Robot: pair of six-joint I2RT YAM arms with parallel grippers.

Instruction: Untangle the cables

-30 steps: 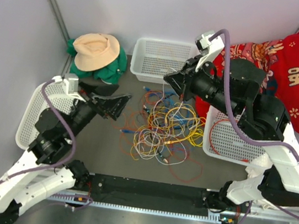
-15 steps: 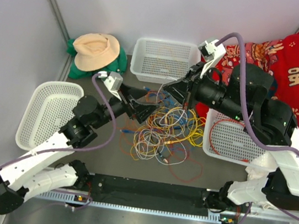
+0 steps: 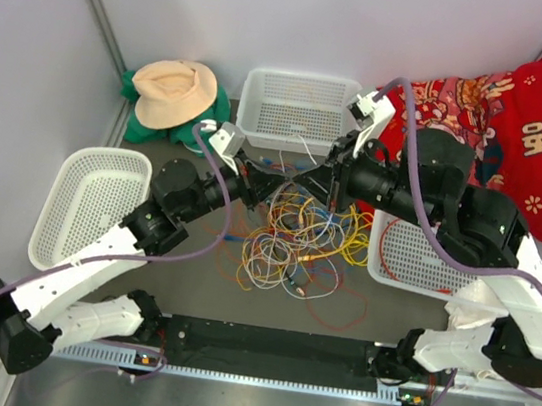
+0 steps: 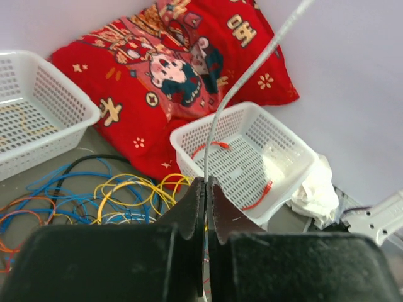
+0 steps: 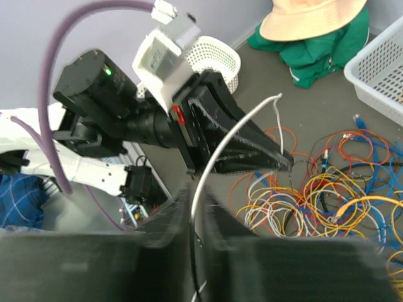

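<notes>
The cables [image 3: 296, 237] lie in a tangled heap of yellow, orange, blue, white and red loops in the middle of the table. Above its far side my two grippers meet tip to tip. My left gripper [image 3: 277, 178] is shut on a thin white cable [image 4: 252, 69], which rises from its closed tips [image 4: 206, 184]. The same white cable [image 5: 233, 129] runs through my right gripper [image 5: 195, 200]. Those jaws stand slightly apart, with a gap wider than the cable. In the right wrist view, the left gripper's fingertips [image 5: 284, 165] hold the cable's far end over the heap [image 5: 315, 195].
A white basket [image 3: 300, 106] stands behind the heap and another [image 3: 89, 203] at the left. A third [image 3: 415, 254] at the right holds a red cable [image 4: 217, 146]. A tan hat on green cloth [image 3: 174, 88] lies back left. A red cushion [image 3: 537, 109] lies back right.
My left arm swung right from beside the left basket to the white cable and shut on it. My right gripper, shut before, has parted its jaws.
</notes>
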